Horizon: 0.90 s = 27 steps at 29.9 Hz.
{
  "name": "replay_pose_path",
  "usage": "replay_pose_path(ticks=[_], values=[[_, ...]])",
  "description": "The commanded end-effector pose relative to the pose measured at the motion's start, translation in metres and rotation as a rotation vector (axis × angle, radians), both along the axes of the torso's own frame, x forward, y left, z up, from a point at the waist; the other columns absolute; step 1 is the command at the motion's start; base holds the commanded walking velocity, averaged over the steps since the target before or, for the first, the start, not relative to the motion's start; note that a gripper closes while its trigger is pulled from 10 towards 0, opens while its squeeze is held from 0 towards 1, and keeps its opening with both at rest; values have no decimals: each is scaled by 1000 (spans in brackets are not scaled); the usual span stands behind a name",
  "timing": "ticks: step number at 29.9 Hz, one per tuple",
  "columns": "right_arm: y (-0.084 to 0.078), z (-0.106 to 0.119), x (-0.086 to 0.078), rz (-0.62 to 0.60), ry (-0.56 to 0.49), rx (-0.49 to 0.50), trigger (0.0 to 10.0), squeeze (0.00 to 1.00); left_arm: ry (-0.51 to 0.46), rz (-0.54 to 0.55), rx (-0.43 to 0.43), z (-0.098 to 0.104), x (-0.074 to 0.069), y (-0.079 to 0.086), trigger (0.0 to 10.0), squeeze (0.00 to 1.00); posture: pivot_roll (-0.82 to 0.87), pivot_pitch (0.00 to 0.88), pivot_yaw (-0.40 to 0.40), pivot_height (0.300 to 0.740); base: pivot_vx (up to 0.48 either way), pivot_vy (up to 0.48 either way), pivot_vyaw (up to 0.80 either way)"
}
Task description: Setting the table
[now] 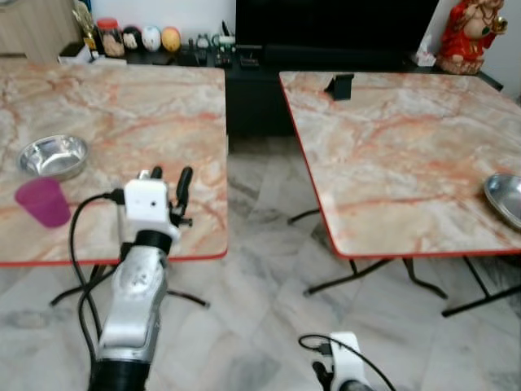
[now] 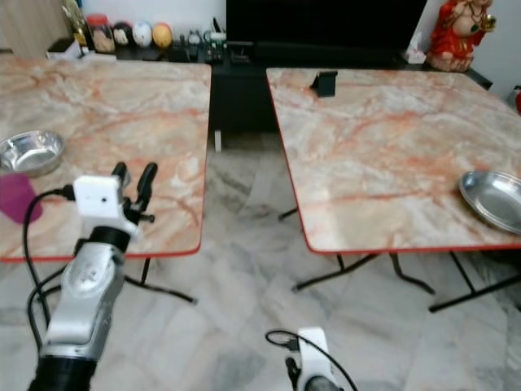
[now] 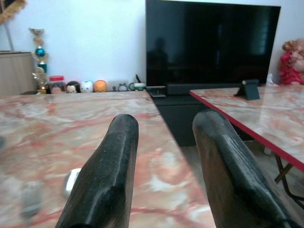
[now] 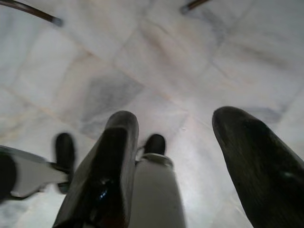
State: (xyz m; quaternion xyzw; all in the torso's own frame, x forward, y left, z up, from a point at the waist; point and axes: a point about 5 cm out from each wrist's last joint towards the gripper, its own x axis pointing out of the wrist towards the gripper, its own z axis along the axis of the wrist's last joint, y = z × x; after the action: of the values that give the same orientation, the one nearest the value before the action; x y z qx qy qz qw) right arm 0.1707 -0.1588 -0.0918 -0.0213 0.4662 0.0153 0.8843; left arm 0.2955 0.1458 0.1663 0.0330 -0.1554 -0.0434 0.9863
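Lowest in the head views hangs the right claw (image 4: 173, 156), down over the pale grey marbled floor tiles (image 1: 260, 269), its two black fingers spread with nothing between them; the left claw (image 1: 167, 191) is raised on its silver arm over the near right part of the left pink-and-orange marbled surface with a red edge (image 1: 122, 122), its fingers (image 3: 109, 175) parted by a moderate gap and holding nothing; on that surface, to the left of the claw and well apart from it, stands a translucent magenta plastic cup (image 1: 43, 202), upright near the near edge; just beyond the cup sits a shallow round stainless-steel bowl (image 1: 54, 156); across a gap of floor stands the right marbled surface of the same pattern (image 1: 391, 147), carrying a round stainless-steel plate (image 1: 506, 198) at its near right side and a small black stand (image 1: 340, 85) at its far edge; behind both runs a low dark cabinet (image 1: 252, 73) with a large black television screen (image 3: 211, 45) on it, a row of small round figurines and jars (image 1: 134, 38) to the far left, and a red-robed statue (image 1: 472, 34) to the far right.
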Motion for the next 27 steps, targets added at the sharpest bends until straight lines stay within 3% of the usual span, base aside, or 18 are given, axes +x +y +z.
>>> replay_pose_path(ticks=[1,27], values=[[5,1,4,5,-9,10,10000,0,-4,17,15,3,1,5,10000,0,66,0,-74,740,0,337,0],[4,1,3,9,-7,9,10000,0,-16,22,12,6,2,6,10000,0,75,0,-79,740,0,340,0]])
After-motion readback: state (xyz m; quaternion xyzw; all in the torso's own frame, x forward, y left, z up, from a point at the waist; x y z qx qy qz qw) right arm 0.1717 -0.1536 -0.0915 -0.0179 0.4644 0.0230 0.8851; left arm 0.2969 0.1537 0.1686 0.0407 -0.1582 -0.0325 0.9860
